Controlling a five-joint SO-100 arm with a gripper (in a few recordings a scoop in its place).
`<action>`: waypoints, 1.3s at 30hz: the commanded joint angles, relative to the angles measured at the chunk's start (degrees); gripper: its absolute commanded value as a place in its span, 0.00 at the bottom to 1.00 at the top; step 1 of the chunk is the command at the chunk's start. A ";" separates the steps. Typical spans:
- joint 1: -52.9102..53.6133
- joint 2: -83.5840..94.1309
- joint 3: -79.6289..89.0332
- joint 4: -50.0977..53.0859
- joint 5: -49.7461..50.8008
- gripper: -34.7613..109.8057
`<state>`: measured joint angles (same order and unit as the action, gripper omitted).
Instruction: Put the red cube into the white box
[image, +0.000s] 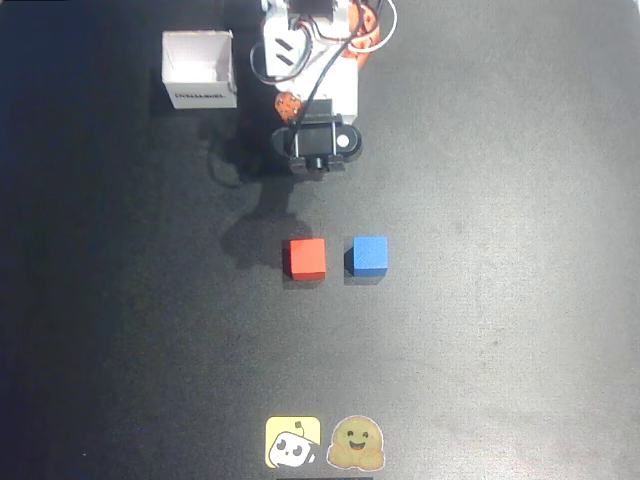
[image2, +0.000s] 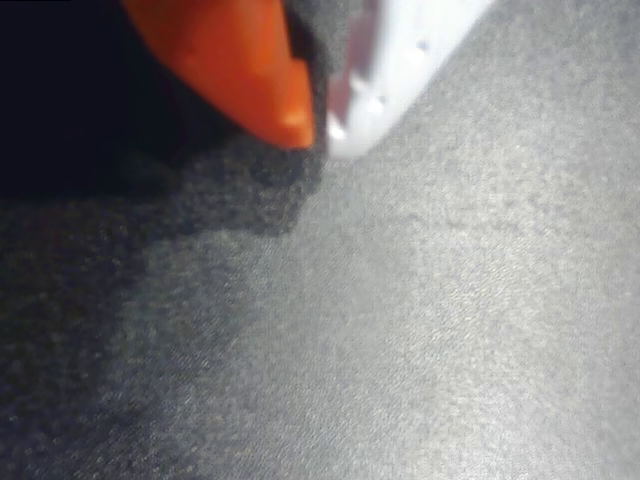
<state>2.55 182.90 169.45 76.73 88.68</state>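
Note:
The red cube sits on the dark mat near the middle in the overhead view. The white box stands open-topped at the back left, with dark print on its near side. My arm is folded at the back centre, well behind the cube and to the right of the box. In the wrist view my gripper is shut: the orange finger and the white finger meet at their tips, with nothing between them, just above bare mat.
A blue cube lies just right of the red cube, a small gap apart. Two stickers are at the mat's front edge. The dark mat stretches open on both sides.

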 joint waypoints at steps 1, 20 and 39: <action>-0.09 0.26 -0.18 0.26 0.35 0.24; 0.00 0.26 -0.18 0.26 0.44 0.24; 0.88 -18.90 -21.45 -4.13 -2.72 0.24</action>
<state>2.90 173.50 155.48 74.71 87.45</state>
